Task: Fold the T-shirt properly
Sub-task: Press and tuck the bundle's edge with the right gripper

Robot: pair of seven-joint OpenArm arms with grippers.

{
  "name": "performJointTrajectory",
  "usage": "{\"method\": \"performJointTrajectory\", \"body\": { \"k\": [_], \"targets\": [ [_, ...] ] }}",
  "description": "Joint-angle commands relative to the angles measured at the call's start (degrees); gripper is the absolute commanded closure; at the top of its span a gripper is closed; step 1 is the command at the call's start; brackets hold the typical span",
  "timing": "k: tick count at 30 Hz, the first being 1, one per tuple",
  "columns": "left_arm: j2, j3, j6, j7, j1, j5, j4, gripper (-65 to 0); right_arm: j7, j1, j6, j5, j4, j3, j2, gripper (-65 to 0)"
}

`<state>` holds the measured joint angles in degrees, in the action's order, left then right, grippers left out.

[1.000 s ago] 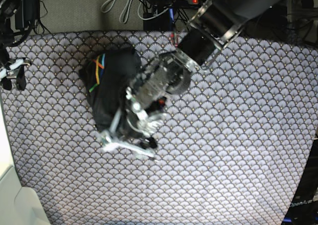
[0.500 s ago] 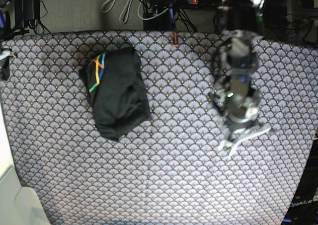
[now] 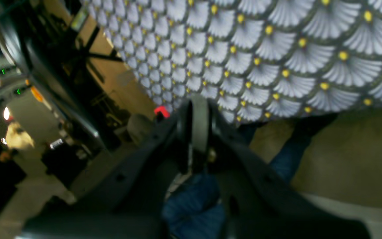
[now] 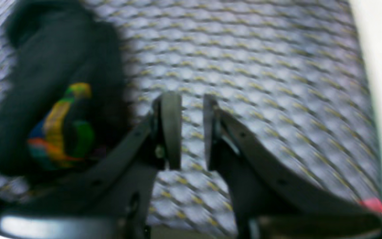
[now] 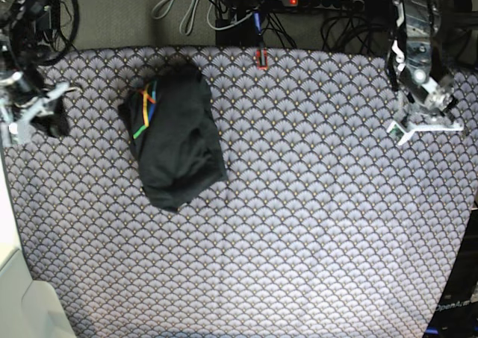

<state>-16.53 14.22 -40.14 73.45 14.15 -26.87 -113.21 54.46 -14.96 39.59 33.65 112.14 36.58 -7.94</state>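
The left arm has pulled back from the middle of the table: the left tool (image 5: 427, 125) now sits at the far right edge of the base view, the right tool (image 5: 33, 114) at the far left. The left tool's jaws are clenched together on nothing; the right tool (image 4: 191, 131) shows a narrow gap between its fingers, empty, with the scallop-patterned cloth (image 4: 260, 83) visible through it. The T-shirt (image 5: 178, 140) lies in the upper left of the table as a compact dark bundle, its striped print (image 5: 146, 110) on the left side, untouched by either tool. It looks soft, light and limp, so it should drape and slide easily; pinching a folded edge or corner seems the surest hold.
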Motion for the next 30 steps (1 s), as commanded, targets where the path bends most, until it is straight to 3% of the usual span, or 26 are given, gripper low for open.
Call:
{"method": "performJointTrajectory", "body": {
  "k": [1, 6, 14, 25, 30],
  "targets": [
    [-0.48, 0.95, 0.14, 0.53, 1.54, -0.86, -1.12, -0.2, -1.4, 0.24, 0.41, 1.12, 1.14, -1.81, -0.98, -8.0],
    [1.46, 5.34, 0.14, -0.09, 7.43, -0.42, -1.21, -0.2, -1.23, 1.91, 0.41, 1.03, 0.35, -8.84, -0.01, -4.6],
    [3.13, 10.18, 0.14, -4.83, 13.5, -0.42, -1.03, -0.2, -1.58, 3.58, 0.41, 0.94, -5.72, -17.02, 3.15, -4.4],
    [3.48, 11.06, 0.14, -4.92, 13.94, -0.34, -0.68, -0.2, -2.1, 5.69, 0.41, 0.94, -20.93, -24.93, 3.33, -4.4],
    [3.48, 11.06, 0.14, -5.27, 13.41, -0.34, -0.68, -0.2, -7.29, 3.31, 0.41, 0.94, -21.81, -25.11, 2.98, -4.4]
  ]
}}
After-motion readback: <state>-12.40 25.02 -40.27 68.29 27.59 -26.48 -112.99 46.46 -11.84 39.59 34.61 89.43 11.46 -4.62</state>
